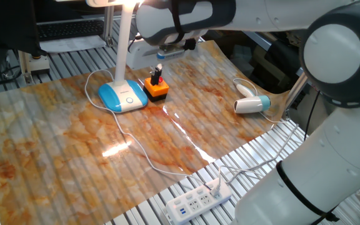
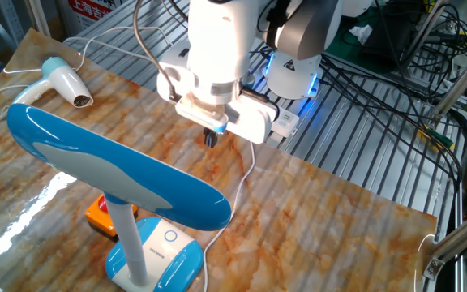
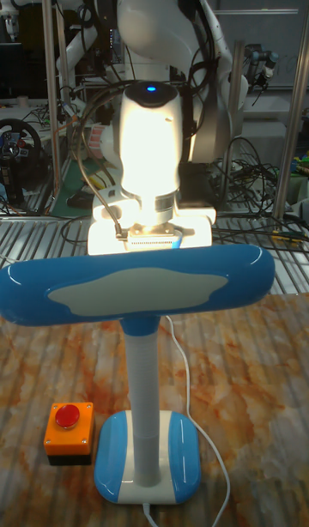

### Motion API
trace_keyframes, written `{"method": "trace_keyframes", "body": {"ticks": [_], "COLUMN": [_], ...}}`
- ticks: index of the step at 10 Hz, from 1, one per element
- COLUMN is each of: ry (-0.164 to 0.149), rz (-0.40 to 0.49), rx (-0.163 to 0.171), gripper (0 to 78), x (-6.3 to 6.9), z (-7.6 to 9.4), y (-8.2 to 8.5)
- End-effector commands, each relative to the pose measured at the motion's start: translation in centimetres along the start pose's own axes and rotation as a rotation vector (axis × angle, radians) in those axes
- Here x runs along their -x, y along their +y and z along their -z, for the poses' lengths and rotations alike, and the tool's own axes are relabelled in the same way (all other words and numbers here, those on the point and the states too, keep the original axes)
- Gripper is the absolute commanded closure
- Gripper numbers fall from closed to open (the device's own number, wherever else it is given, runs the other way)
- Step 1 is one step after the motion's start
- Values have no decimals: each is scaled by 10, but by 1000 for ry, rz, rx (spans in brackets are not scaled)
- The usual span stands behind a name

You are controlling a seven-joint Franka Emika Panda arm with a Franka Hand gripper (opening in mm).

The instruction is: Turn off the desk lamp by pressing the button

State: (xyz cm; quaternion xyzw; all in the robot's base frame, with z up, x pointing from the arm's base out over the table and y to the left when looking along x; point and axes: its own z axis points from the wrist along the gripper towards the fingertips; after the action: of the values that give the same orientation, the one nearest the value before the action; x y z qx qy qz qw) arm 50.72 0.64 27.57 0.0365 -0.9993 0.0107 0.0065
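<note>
Desk lamp (image 1: 122, 94): glossy rounded blue-and-white base, tall white stem.
Button (image 2: 171, 237): small, round, grey-ringed.
Gripper (image 2: 211, 138): dark fingers, gap indiscernible.
Table (image 1: 55, 137): marbled orange sheet.

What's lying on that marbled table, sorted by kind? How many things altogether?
Desk lamp: 1
Hair dryer: 1
Orange box with a red knob button: 1
Power strip, at the table's edge: 1
Total: 4
</note>
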Motion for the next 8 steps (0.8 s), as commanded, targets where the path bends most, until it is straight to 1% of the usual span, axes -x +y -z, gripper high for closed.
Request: {"method": "trace_keyframes", "body": {"ticks": [1,3,4,6,7,8], "ry": [-70,-72,-99,-131,-161,-161], "rz": [-24,-25,-34,-55,-73,-73], "rx": [-1,-2,-5,-5,-9,-9], "gripper": [776,776,776,776,776,776], "x": [3,3,4,5,7,7], "z": [-5,-6,-9,-12,-16,-16], "y": [2,2,3,3,4,4]}}
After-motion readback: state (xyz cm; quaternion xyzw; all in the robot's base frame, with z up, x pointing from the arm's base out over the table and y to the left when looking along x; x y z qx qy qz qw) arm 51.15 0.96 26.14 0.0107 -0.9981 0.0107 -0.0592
